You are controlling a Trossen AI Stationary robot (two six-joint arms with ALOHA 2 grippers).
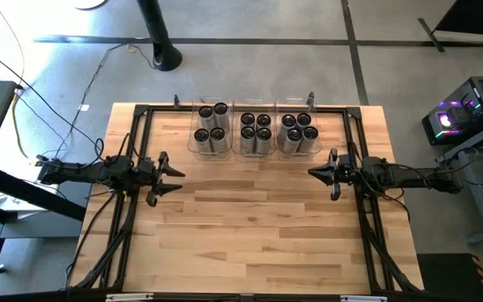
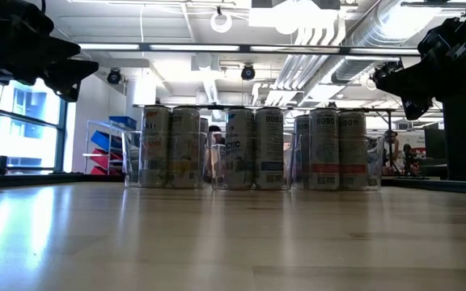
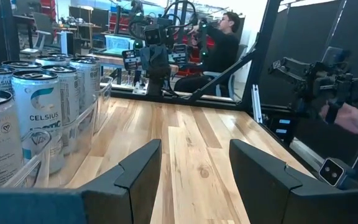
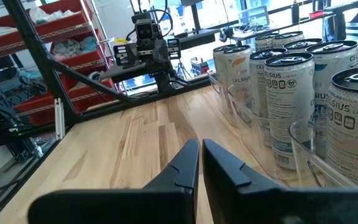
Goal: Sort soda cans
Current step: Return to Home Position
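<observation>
Indoors, wooden table [image 1: 250, 218], soda cans [image 1: 247, 134], seated person [image 3: 222, 46]

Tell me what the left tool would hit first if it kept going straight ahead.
Ahead of the left tool lies bare table; the soda cans stand off to one side. First in line looks like the right tool, facing it from across, though alignment is unclear.

Soda cans [image 1: 247, 120] white, dark-topped; table [image 1: 250, 218] blond wood.
</observation>
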